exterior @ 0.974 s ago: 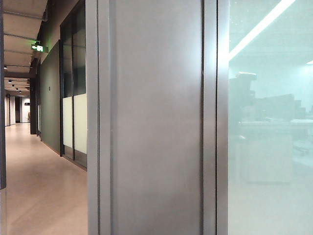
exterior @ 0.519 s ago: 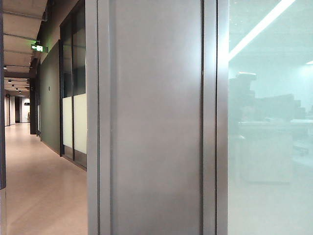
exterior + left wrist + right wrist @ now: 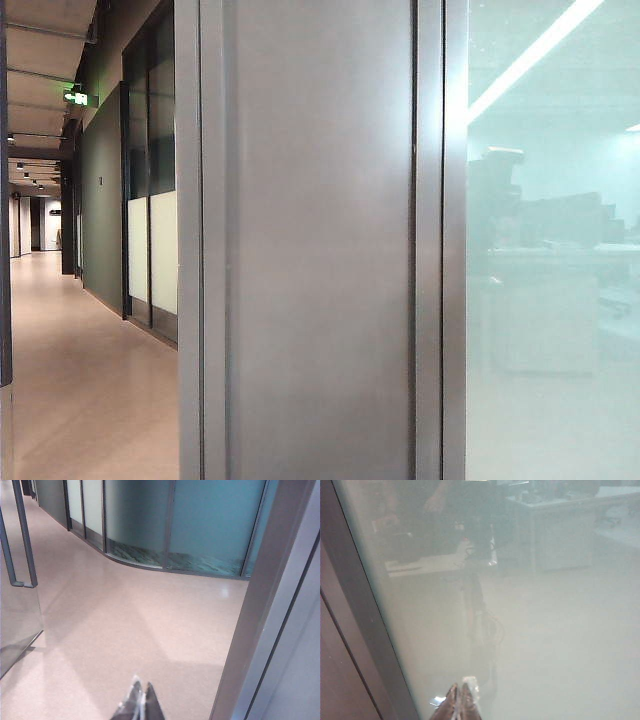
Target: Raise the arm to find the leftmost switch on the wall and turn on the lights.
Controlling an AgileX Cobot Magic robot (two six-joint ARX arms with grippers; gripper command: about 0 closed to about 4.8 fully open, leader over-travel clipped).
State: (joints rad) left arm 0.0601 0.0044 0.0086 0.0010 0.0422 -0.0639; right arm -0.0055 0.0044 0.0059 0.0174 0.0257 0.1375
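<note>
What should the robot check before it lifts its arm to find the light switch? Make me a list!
1. Switch in sight: not ok. No view shows one, only the grey wall panel and frosted glass.
2. Left hand free: ok, fingers together, holding nothing, over bare floor.
3. Right hand free: ok, fingers together, close to the glass.
4. Right hand touching the glass: cannot tell.
5. Corridor free of people: ok as far as visible.

Left hand [image 3: 141,705] and right hand [image 3: 460,702] both have fingertips pressed together, holding nothing.
</note>
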